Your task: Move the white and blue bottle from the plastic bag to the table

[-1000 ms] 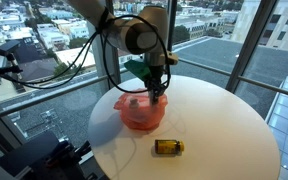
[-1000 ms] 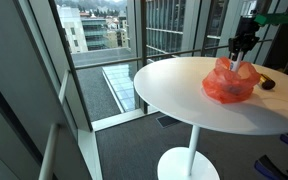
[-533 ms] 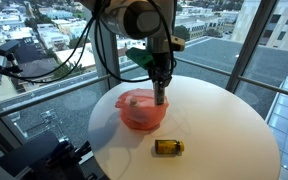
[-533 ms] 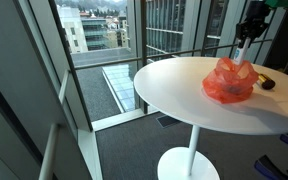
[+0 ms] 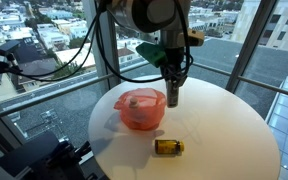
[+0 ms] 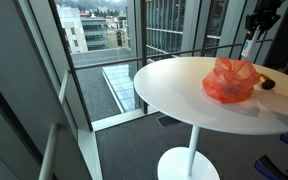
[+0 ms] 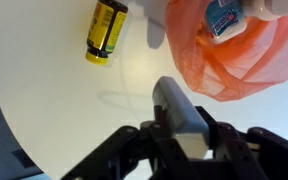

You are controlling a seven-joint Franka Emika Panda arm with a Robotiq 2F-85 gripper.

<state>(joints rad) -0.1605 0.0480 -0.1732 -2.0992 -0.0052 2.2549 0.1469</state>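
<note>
end effector (image 7: pixel 184 138) — clamped on the white bottle (image 6: pixel 247 46), holding it up in the air | bottle hangs over the table (image 5: pixel 224 130), near the edge of the orange plastic bag (image 5: pixel 139 112) | yellow bottle (image 5: pixel 168 147) — lying on the table, apart from the bag

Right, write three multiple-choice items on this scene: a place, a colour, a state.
1. The small yellow bottle lies: A in the bag; B on the round white table; C on the floor.
2. The crumpled plastic bag is: A orange-red; B green; C black.
3. The fingers are: A open and empty; B shut on a pale object; C resting on the table.

B: it lies on bare tabletop beside the bag.
A: every view shows that colour.
B: the wrist view shows the object between them.
</note>
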